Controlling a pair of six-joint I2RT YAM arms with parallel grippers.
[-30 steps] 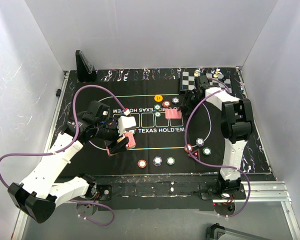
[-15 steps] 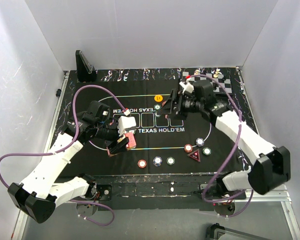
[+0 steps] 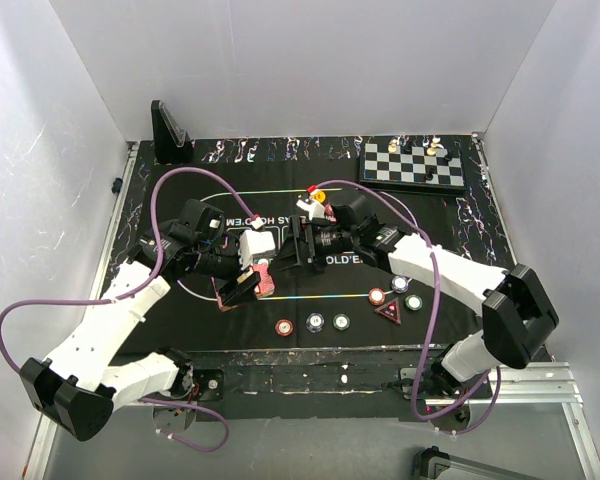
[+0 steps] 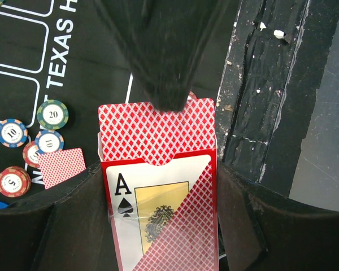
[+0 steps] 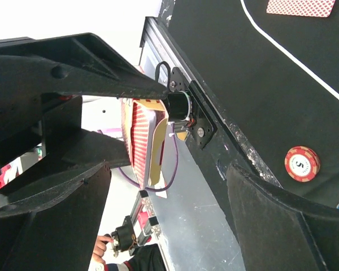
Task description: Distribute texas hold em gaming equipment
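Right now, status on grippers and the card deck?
Left gripper shut on card deck. Right gripper open, facing it, not touching. Nothing seen between them.

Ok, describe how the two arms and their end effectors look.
The left arm and right arm both have white link shells with black joint housings. A purple cable loops loosely along each one. The left end effector and right end effector have black fingers, each with a small white block at the wrist. No markings are legible.
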